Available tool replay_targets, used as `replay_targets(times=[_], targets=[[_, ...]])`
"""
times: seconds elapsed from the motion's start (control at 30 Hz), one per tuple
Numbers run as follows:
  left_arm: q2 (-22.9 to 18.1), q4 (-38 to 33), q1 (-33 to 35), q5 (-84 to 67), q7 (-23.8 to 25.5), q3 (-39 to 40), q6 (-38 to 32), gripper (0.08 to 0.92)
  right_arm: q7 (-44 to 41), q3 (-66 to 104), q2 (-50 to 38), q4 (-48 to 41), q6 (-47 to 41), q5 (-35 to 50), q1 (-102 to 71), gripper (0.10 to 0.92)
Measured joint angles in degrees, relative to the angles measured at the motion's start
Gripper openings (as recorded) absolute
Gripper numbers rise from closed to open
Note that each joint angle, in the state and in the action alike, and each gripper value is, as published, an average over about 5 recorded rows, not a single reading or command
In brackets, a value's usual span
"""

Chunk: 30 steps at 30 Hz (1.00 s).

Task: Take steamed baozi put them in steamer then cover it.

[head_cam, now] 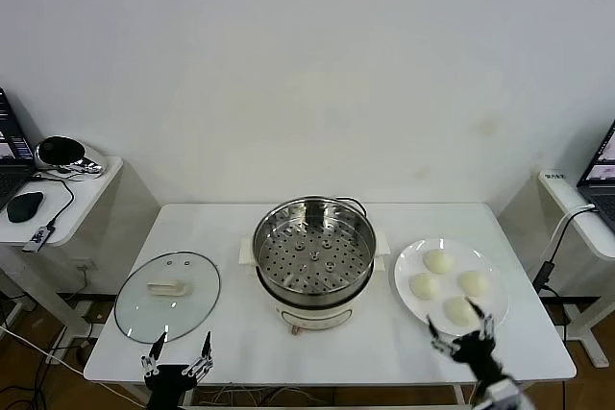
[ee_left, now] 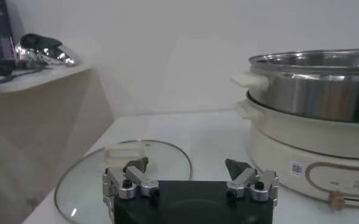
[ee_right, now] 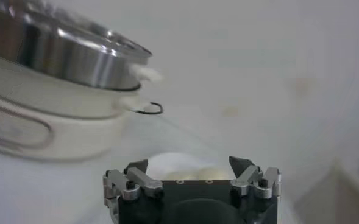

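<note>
Four steamed baozi [head_cam: 471, 285] lie on one white plate [head_cam: 408, 263], just ahead of the right gripper [head_cam: 463, 325], whose fingers are spread wide and hold nothing; the nearest bun sits almost between its fingertips [head_cam: 434, 341] in the head view. Only that view lets all four buns be counted: the right wrist view shows just one pale, blurred bun [ee_right: 182, 167] ahead of the spread right gripper [ee_right: 190, 163], with the steamer's [ee_right: 57, 91] steel wall and cream base off to one side. The one steamer [head_cam: 313, 261] stands uncovered mid-table, between the two grippers and farther out than both; the head view alone looks down onto its perforated tray [head_cam: 312, 261], which holds no bun. The left wrist view shows the steamer [ee_left: 313, 115] only from the side, with two cream handles [ee_left: 247, 80] and a small label on the base. The single cover [head_cam: 167, 296], clear glass with a cream bar handle, lies flat on the table [head_cam: 375, 343] just ahead of the left gripper [head_cam: 179, 343], which is also spread wide and empty near the table's front edge. From the left wrist, the cover [ee_left: 123, 176] lies directly beyond the left gripper [ee_left: 188, 165]. A side table [head_cam: 58, 194] beyond the left gripper carries a mouse [head_cam: 24, 205] and a headset.
</note>
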Motion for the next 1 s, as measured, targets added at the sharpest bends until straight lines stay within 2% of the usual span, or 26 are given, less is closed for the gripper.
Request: replay_targets(times=[0.27, 0.5, 0.73, 1.0], targets=[[-0.2, -0.92, -0.47, 2.81, -0.01, 0.33, -0.68, 0.823, -11.95, -3.98, -12.85, -3.98, -3.81, -5.42, 10.8, 0.823], [-0.09, -1.48, -0.53, 4.26, -0.32, 0.19, -1.3, 0.823, -25.61, -17.59, -21.02, -10.74, -5.92, -5.97, 28.49, 0.823], [0.02, -1.38, -1.46, 5.19, -0.47, -0.27, -1.34, 0.823, -37.25, -35.93, -23.64, -20.27, -6.08, -3.06, 48.42, 0.823], [0.54, -1.17, -2.08, 5.49, -0.61, -1.42, -1.29, 0.823, -45.47, -52.85, -21.68, -30.54, -5.8, -2.21, 65.59, 0.823]])
